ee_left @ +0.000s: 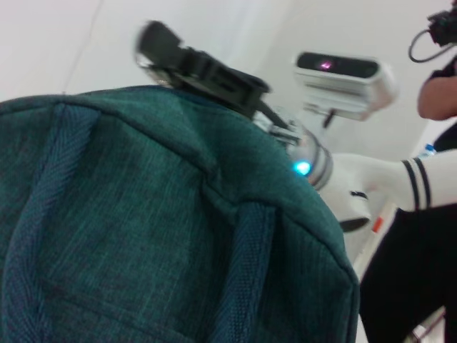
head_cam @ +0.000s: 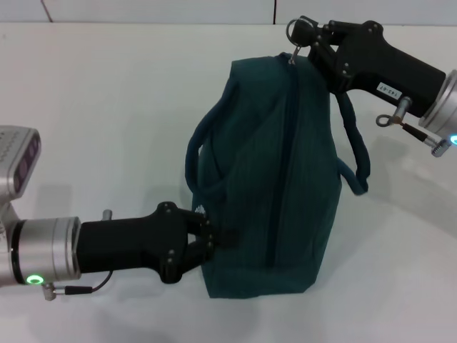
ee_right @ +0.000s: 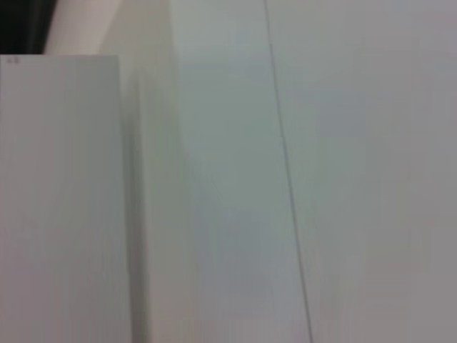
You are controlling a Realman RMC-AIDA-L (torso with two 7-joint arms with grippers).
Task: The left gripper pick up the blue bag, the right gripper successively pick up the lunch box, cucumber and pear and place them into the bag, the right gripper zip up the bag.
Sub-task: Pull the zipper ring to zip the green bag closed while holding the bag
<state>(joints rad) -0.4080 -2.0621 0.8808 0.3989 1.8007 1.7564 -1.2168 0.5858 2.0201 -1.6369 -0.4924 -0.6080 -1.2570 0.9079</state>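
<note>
On table [head_cam: 107, 107]: left gripper [head_cam: 208, 239] clamped on blue bag [head_cam: 271, 179]; right gripper [head_cam: 307, 39] pinching zip ring [head_cam: 294, 30].

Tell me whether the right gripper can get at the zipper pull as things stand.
Probably yes: the right gripper is already at the far top end of the blue bag, beside the metal ring pull, with nothing between them.

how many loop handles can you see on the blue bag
2: one loop handle arcs off the blue bag's left side, above the left end effector; the other handle hangs on its right side, below the right end effector.
</note>
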